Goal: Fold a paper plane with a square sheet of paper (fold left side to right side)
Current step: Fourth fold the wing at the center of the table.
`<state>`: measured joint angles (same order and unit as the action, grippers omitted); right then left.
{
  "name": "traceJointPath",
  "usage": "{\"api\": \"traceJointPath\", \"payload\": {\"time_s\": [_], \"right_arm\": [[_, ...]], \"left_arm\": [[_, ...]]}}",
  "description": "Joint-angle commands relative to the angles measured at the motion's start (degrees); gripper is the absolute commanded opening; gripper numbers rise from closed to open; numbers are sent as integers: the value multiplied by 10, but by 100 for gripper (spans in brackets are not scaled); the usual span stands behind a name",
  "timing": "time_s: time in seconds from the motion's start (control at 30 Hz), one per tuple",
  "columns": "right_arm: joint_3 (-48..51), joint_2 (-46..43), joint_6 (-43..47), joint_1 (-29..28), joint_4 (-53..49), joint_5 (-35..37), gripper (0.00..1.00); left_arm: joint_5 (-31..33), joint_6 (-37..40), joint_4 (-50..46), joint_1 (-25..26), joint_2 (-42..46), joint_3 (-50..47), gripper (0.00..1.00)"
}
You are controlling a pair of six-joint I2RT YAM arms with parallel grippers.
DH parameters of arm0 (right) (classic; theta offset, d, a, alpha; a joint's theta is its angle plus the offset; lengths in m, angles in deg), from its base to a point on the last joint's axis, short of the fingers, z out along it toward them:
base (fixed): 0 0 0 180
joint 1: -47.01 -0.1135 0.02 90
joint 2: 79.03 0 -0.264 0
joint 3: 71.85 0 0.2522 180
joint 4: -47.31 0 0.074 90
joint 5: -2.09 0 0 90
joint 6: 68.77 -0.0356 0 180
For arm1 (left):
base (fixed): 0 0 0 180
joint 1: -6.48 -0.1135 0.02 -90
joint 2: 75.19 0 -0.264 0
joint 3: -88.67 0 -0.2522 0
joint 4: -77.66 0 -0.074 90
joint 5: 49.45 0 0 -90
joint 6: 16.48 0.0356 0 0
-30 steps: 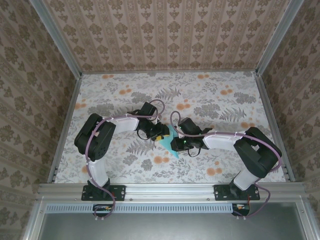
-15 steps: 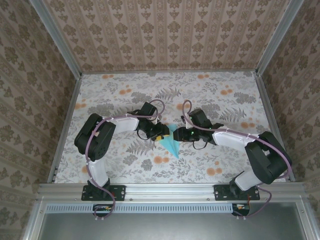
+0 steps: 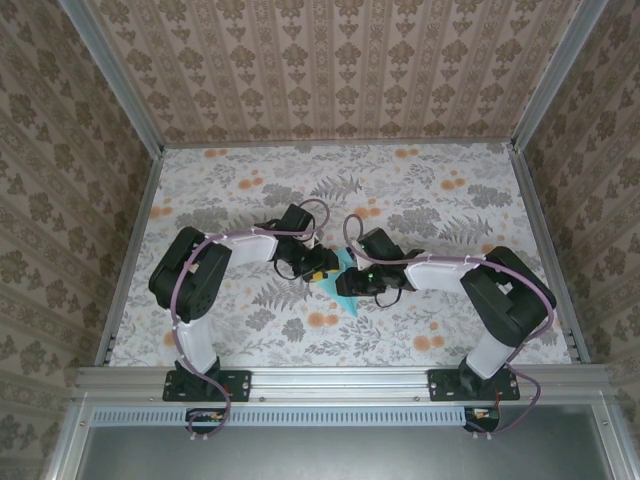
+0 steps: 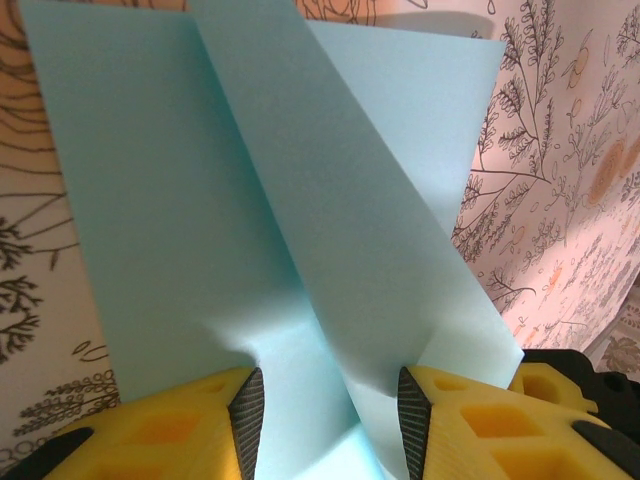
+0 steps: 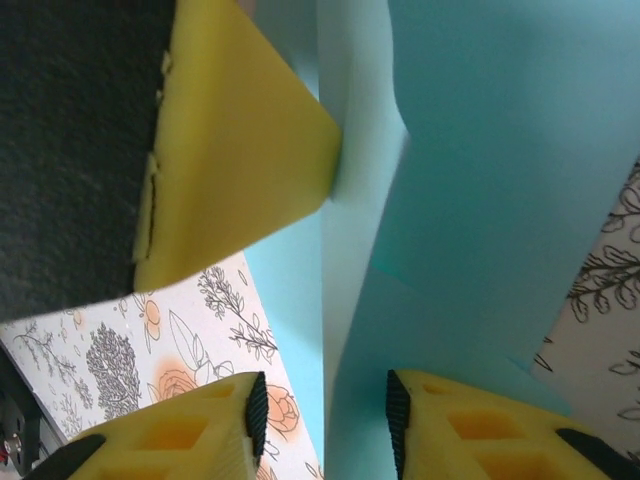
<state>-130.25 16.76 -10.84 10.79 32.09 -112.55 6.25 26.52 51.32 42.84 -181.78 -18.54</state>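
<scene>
The thin light blue creased paper sheet (image 4: 200, 200) lies mid-table. Your left gripper (image 4: 322, 400) and right gripper (image 5: 322, 410) straddle it, jaws apart, gripping nothing. Pin with the left; align edges before creasing.

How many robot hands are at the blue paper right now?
2. The left hand meets the blue paper from its left side and the right hand from its right, at mid-table. Both stand open with the paper between their jaws.
</scene>
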Motion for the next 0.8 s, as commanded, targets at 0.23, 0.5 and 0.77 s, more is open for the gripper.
{"api": "traceJointPath", "payload": {"time_s": [0.23,0.5,0.77], "right_arm": [[-23,29,6,-3,8,-11,18],[-22,26,32,5,0,-23,7],[-6,10,35,24,15,-56,6]], "left_arm": [[12,-11,-32,5,-6,-1,44],[11,-12,-31,5,-8,-2,44],[8,-11,-32,5,-16,2,46]]}}
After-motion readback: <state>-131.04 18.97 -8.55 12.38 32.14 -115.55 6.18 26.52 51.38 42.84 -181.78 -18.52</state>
